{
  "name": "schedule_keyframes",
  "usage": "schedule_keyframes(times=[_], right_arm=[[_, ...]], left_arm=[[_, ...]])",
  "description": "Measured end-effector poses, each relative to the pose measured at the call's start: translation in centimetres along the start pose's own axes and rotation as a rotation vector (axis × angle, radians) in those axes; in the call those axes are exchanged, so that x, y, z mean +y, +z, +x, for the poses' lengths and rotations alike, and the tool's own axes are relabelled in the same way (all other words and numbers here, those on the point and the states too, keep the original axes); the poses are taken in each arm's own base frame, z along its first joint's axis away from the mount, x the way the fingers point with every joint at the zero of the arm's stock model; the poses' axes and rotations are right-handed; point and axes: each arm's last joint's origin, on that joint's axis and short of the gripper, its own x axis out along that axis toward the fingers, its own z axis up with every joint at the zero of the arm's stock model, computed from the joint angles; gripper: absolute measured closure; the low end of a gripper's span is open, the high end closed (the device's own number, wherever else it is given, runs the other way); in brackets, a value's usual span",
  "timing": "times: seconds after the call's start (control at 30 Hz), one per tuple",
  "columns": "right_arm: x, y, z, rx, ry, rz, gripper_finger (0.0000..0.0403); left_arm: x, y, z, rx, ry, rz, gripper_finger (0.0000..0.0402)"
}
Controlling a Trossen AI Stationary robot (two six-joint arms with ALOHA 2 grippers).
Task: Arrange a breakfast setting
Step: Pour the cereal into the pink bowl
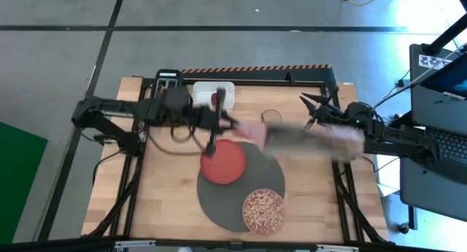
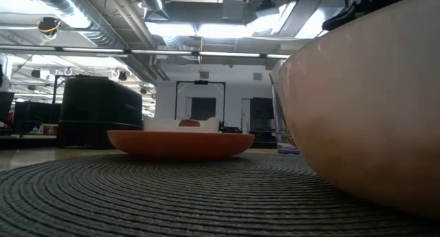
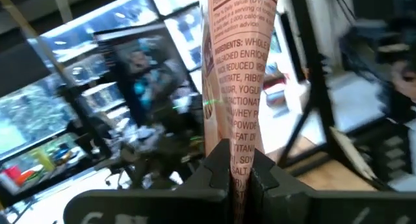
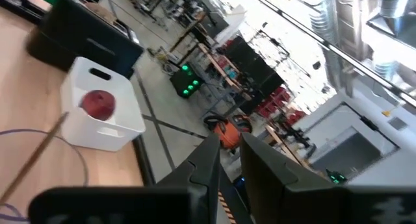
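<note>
The pink cereal bag (image 1: 306, 141) hangs in the air over the middle of the tabletop (image 1: 168, 201), held by the left gripper alone and blurred in the overhead view. The left gripper (image 3: 239, 178) has its fingers clamped flat on the bag's thin end flap. The right gripper (image 4: 227, 160) sits at the other end, its fingers a little apart; its own camera shows nothing between them.

The bowl (image 1: 263, 210) is already full of cereal, on the dark mat (image 1: 219, 201) with the red plate (image 1: 223, 161) beside it. So the bag probably needs standing upright somewhere beside the mat. I'd move the left arm, keep the open end up so nothing spills, and steer clear of the plate. The red fruit (image 4: 98, 104) waits in the white tub (image 4: 114, 130).
</note>
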Motion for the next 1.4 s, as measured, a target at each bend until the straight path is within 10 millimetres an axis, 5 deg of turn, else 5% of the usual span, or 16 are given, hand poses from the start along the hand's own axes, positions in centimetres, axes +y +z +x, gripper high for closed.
schedule_keyframes(times=[0.33, 0.6, 0.77, 1.17, 1.4], right_arm=[[-1.0, -0.1, -1.9, -0.032, -0.047, 0.015, 0.0338], [-0.9, 0.8, -2.1, -0.262, 0.1, 0.022, 0.0338], [-1.5, 1.7, -2.4, -0.429, 0.118, 0.096, 0.03], [-4.8, 5.8, -1.3, -0.466, 0.158, 0.16, 0.0046], [-6.3, 9.2, 1.7, -0.453, 0.254, 0.181, 0.0018]], left_arm=[[7.3, -10.0, -3.9, -0.188, 0.194, -0.093, 0.0401], [10.0, -15.7, -3.1, -0.137, 0.095, -0.186, 0.0401], [10.8, -16.3, -3.4, -0.135, 0.095, -0.157, 0.0401], [11.1, -17.2, -3.7, -0.082, 0.055, -0.064, 0.0401], [11.1, -17.2, -3.8, -0.081, 0.032, -0.023, 0.0401]])
